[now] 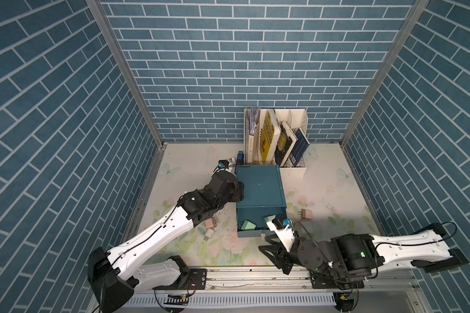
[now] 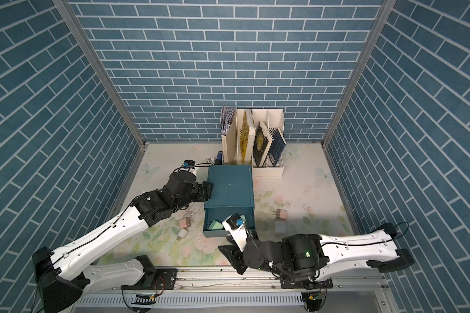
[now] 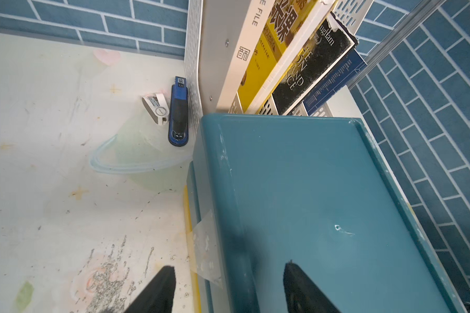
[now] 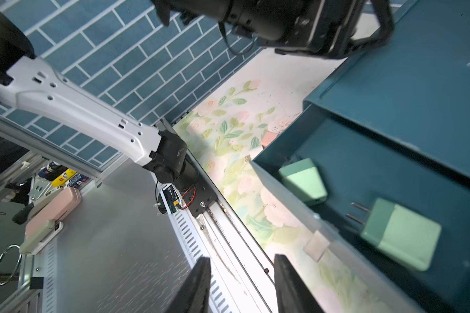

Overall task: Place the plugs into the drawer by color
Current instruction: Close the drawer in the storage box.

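Two cube-like green plugs [image 4: 303, 180] [image 4: 402, 234] are lying in the open teal drawer [image 1: 251, 233], near centre. Two pink plugs [image 1: 210, 223] [image 1: 306, 215] and two white plugs [image 1: 209, 233] [image 2: 280, 227] are lying on the table [image 1: 190, 173]. The left gripper [image 3: 228, 265] and the right gripper [image 4: 242, 257] are standing with jaws apart.

I see the pulled-out teal plastic drawer [image 1: 251, 233] open from above, with two pale green cube plugs [image 4: 303, 180] taking up part of its floor. The white perforated book rack [image 1: 299, 162] blocks the way behind the teal square box [image 1: 259, 187]. The floral tabletop [image 1: 334, 173] to its right is mostly free, apart from one pink cube plug [image 1: 306, 214] and one white plug.
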Robot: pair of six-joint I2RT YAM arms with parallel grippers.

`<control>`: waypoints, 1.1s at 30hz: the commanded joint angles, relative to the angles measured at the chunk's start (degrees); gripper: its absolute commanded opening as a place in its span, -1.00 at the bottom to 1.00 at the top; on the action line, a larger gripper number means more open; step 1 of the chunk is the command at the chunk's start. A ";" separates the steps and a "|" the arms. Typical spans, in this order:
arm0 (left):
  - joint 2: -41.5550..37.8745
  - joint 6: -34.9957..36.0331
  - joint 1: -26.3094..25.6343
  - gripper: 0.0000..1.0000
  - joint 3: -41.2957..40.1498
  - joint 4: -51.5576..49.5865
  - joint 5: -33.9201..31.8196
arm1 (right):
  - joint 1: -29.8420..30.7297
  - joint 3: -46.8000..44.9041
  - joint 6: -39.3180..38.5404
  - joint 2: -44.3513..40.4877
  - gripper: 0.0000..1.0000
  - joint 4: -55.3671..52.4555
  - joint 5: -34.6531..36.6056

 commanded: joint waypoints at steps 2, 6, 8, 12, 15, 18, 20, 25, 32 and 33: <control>1.25 -0.07 0.84 0.29 -1.39 4.09 4.84 | 6.63 3.13 10.87 4.53 -0.09 -8.57 9.46; 1.80 0.25 0.85 0.25 -1.71 4.53 6.59 | 7.15 3.01 17.24 6.46 -0.07 -13.02 9.35; 1.30 0.58 0.84 0.25 -2.49 5.03 6.48 | 7.14 2.35 18.75 6.93 -0.04 -12.80 11.16; 0.65 0.76 0.85 0.25 -3.41 4.83 7.20 | 1.96 1.99 24.53 8.31 0.02 -13.90 14.06; 0.32 1.12 0.85 0.25 -4.01 4.97 7.23 | -3.07 0.33 24.16 9.80 -0.01 -9.91 12.55; -0.16 1.14 0.85 0.24 -3.99 4.50 7.63 | -7.02 0.42 22.54 12.17 -0.05 -6.86 10.42; -0.73 1.73 0.84 0.24 -4.41 4.76 8.09 | -8.30 0.89 21.00 13.34 -0.05 -5.27 10.08; -1.15 2.74 0.85 0.20 -4.42 3.84 8.14 | -12.36 2.35 18.66 15.84 -0.09 -3.48 9.11; -1.87 3.68 0.85 0.12 -5.44 3.69 8.42 | -19.94 2.02 15.13 17.24 -0.15 0.73 9.57; -2.13 3.81 0.86 0.12 -5.65 3.93 8.45 | -20.90 1.76 14.21 17.29 -0.15 2.10 9.75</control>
